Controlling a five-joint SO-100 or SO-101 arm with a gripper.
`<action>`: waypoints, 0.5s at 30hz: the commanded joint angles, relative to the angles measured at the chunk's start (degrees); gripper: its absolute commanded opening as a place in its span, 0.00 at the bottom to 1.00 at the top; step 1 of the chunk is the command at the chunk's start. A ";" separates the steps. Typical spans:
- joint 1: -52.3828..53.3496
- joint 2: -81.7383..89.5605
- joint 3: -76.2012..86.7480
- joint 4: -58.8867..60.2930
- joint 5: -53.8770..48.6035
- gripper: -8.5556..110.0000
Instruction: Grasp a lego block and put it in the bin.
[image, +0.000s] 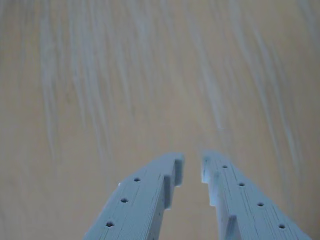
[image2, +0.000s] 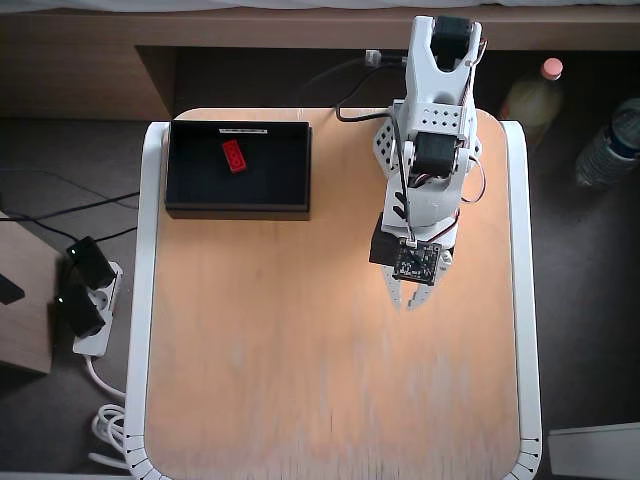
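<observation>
The red lego block lies inside the black bin, which stands at the far left of the wooden table in the overhead view. My gripper is well to the right of the bin, over bare wood, and points toward the near edge. In the wrist view the gripper has its pale blue fingers drawn together to a narrow gap, with nothing between them. Only blurred wood shows below it. The block and bin are out of the wrist view.
The table has a white rim. Off the table in the overhead view are two bottles at the right and a power strip with cables at the left.
</observation>
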 joint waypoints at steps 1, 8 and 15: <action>-1.23 5.10 6.68 -2.02 -0.88 0.07; -1.58 5.10 9.05 -1.32 -4.83 0.07; -2.81 5.10 9.05 11.25 -5.19 0.07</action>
